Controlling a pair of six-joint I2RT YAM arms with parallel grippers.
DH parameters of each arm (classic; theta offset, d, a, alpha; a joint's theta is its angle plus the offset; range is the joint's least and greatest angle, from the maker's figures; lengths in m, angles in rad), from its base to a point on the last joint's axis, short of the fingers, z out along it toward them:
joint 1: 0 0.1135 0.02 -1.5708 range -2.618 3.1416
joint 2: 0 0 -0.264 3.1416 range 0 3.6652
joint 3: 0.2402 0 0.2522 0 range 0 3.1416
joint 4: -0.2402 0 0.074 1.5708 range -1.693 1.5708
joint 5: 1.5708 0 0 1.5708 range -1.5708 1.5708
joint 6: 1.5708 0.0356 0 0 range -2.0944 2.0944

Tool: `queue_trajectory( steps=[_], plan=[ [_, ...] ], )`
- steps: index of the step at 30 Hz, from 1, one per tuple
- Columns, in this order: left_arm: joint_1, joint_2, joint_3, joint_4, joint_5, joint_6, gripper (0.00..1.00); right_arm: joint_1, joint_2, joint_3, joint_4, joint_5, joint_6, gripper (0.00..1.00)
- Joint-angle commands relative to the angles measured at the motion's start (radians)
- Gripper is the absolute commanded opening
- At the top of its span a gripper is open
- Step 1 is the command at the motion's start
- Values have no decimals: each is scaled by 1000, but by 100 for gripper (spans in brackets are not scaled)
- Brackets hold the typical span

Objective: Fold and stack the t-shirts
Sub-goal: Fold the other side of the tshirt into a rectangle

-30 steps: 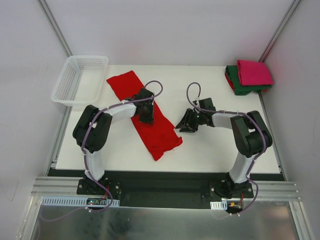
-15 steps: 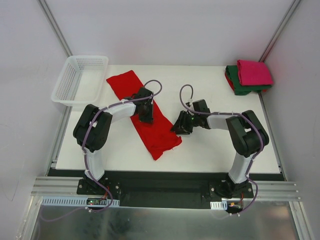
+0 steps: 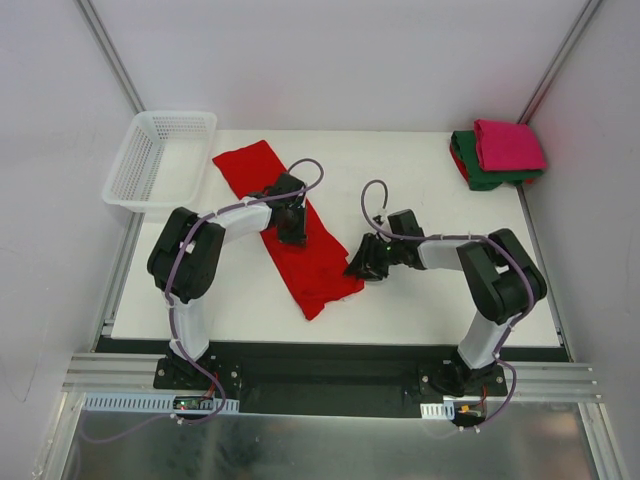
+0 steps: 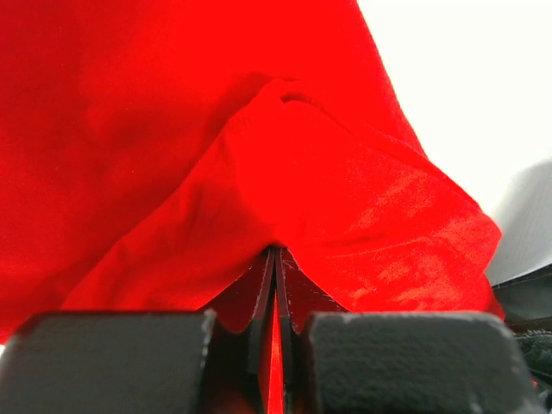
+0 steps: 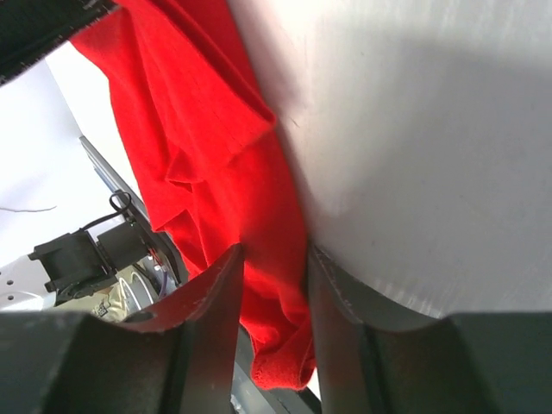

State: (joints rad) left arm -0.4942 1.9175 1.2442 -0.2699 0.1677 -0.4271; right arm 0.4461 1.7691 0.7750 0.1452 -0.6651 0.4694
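Pinching the red t-shirt (image 3: 318,275) in the left tool (image 4: 276,259), with the right tool (image 5: 274,259) over its edge

The red t-shirt lies as a long folded strip slanting across the white table (image 3: 420,170). One end reaches away from the left tool toward the far left. The other end runs past both tools toward the near edge.

The left tool sits on the middle of that strip. Its fingers are pressed together on a raised ridge of red cloth, which bunches up just ahead of the tips in the left wrist view. From there the fabric spreads out flat on both sides.

The right tool is down at the strip's right-hand edge, close to its near end and just beside the left tool's stretch of cloth. Its fingers stand apart. The red hem runs through the gap between them, with bare table to one side. The right wrist view does not show whether the pads touch the fabric.

Well apart from the right tool, at the far right corner of the table, the magenta-pink t-shirt (image 3: 508,145) lies folded on top of the folded dark green t-shirt (image 3: 478,176).

Beyond the left tool, a white mesh basket (image 3: 125,165) sits at the far left corner, near the strip's far end but apart from it.
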Motion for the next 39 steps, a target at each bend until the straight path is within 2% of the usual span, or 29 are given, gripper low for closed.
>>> queue_trajectory(
  steps=[1,29,39],
  plan=[
    [19,23,24,-9,-11,2,0,9,6,-54,-108,75,-38,37],
    [31,21,14,-9,-23,1,0,11,-178,-210,-141,84,-28,36],
    [31,26,17,-11,-17,-4,0,13,-280,-246,-213,104,-21,36]
  ],
)
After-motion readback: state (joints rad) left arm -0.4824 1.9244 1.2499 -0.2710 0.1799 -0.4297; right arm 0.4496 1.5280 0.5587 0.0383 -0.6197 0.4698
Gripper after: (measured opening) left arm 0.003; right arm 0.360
